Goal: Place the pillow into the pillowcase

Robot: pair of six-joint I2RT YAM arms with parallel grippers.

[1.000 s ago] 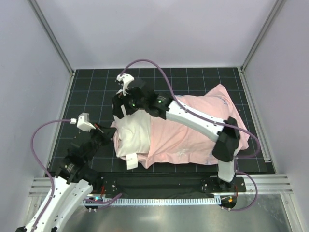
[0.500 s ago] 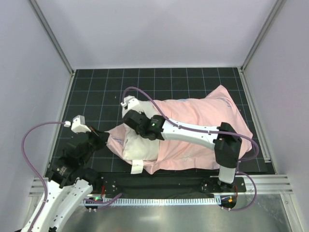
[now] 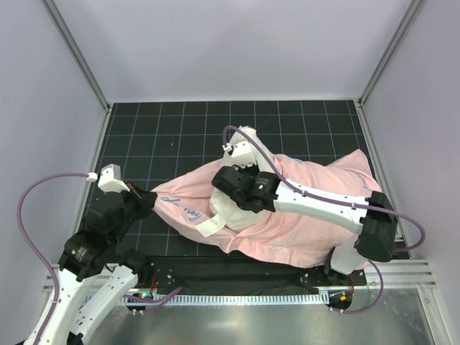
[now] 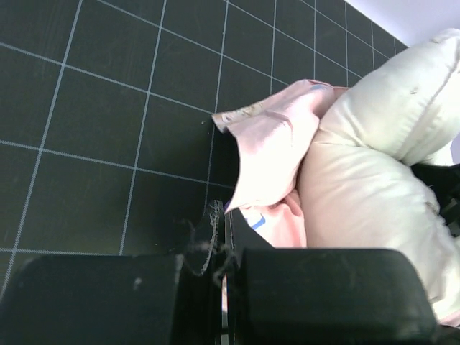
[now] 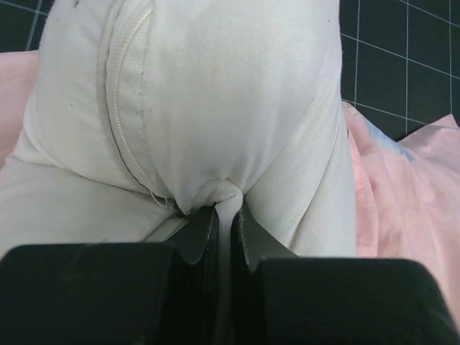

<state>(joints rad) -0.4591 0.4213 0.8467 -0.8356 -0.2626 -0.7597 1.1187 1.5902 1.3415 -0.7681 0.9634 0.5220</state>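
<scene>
Your right pincer (image 5: 224, 215): pressed together on fold of pillow (image 5: 215, 93), white cloth bunched between fingers. Your left pincer (image 4: 220, 248): nips left edge of pillowcase (image 3: 316, 223), thin pink cloth in the gap. Pillow lies on worktop (image 3: 158, 136), partly inside pillowcase. You see its white end at the left opening.
</scene>
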